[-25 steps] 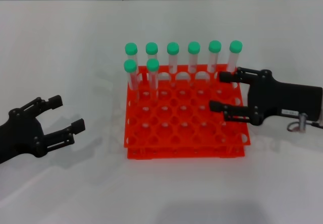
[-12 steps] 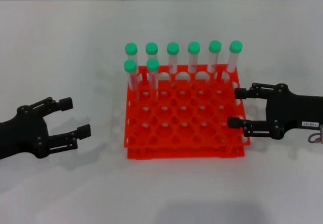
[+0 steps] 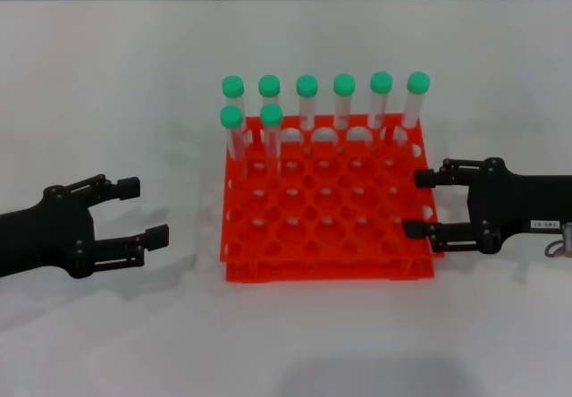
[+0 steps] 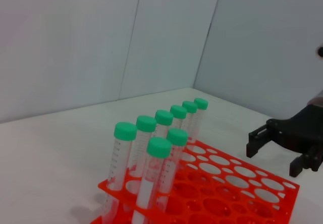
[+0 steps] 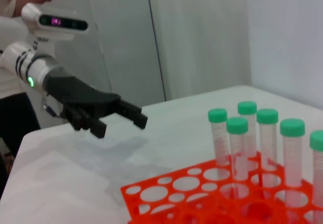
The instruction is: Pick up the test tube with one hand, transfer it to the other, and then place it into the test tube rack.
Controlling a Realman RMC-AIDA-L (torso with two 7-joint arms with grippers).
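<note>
The orange-red test tube rack (image 3: 326, 236) stands mid-table. Several clear test tubes with green caps (image 3: 271, 114) stand upright in it: a full back row and two in the second row at the left. No tube lies loose on the table. My left gripper (image 3: 144, 210), plain black, is open and empty, low over the table left of the rack. My right gripper (image 3: 417, 204), black with a white label (image 3: 543, 224), is open and empty at the rack's right edge. The left wrist view shows the tubes (image 4: 159, 147), the rack (image 4: 252, 188) and the right gripper (image 4: 275, 153). The right wrist view shows the left gripper (image 5: 120, 124).
The white table (image 3: 116, 84) runs back to a pale wall. In the right wrist view the left arm's silver link with a green light (image 5: 30, 73) shows, and a person (image 5: 10, 12) stands behind it beyond the table.
My left gripper has moved right, towards the rack. My right gripper has drawn back from over the rack's back right holes to its right edge. Both stay open and empty.
</note>
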